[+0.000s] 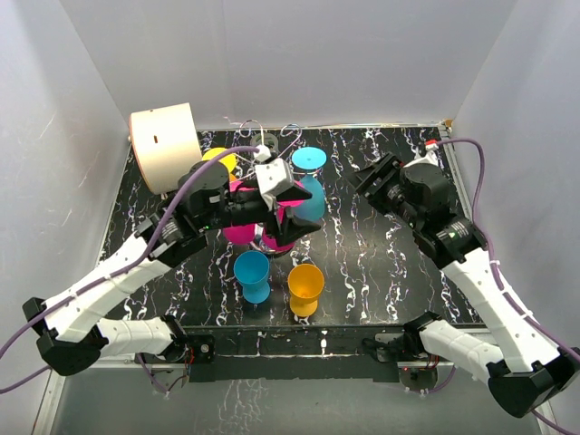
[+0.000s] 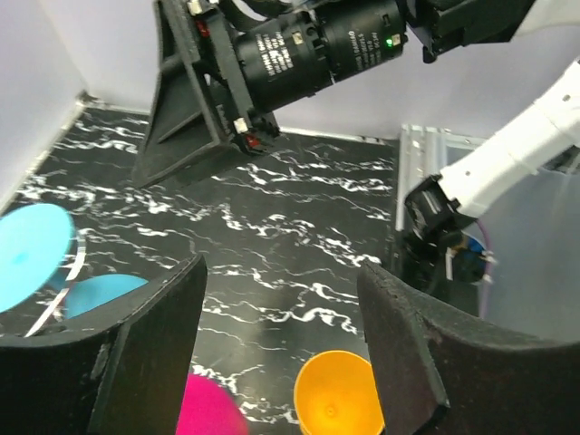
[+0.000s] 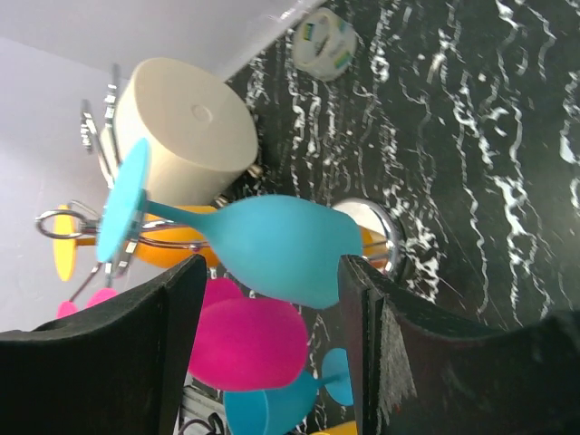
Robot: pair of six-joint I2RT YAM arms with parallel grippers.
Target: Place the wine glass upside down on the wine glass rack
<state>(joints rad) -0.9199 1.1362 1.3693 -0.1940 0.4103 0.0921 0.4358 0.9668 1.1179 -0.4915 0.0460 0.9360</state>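
Plainly, two glasses are standing loose on the marbled table near the arm bases: an orange wine glass (image 1: 305,283) and, just beside it, a blue wine glass (image 1: 252,270). The wine glass rack (image 3: 385,237) is sitting behind them. It is already carrying a hanging blue glass (image 3: 281,249), a magenta glass (image 3: 245,340) and a yellow glass (image 1: 220,161).

The left gripper (image 2: 281,344) is hovering over the rack side of the table with its jaws spread wide and nothing between them. The orange glass is showing below it. The right gripper (image 1: 367,177) is likewise gaping and empty, and is facing the hanging blue glass.

These glasses are looking like matte moulded plastic, so I am judging them light, stiff and not brittle, but easy to tip and smooth enough to slip. The stem is offering the surest hold, since the foot has to slide onto a wire arm.

Which of the two loose glasses is due next is not settled by these views; it is probably the orange one. The left arm is covering much of the rack from above, and its thin wires are hardly reading against the clutter. A second magenta shape under that arm is too hidden to tell whether it is hanging or standing. A cream cylinder (image 1: 165,145) is crowding the rack's far left.
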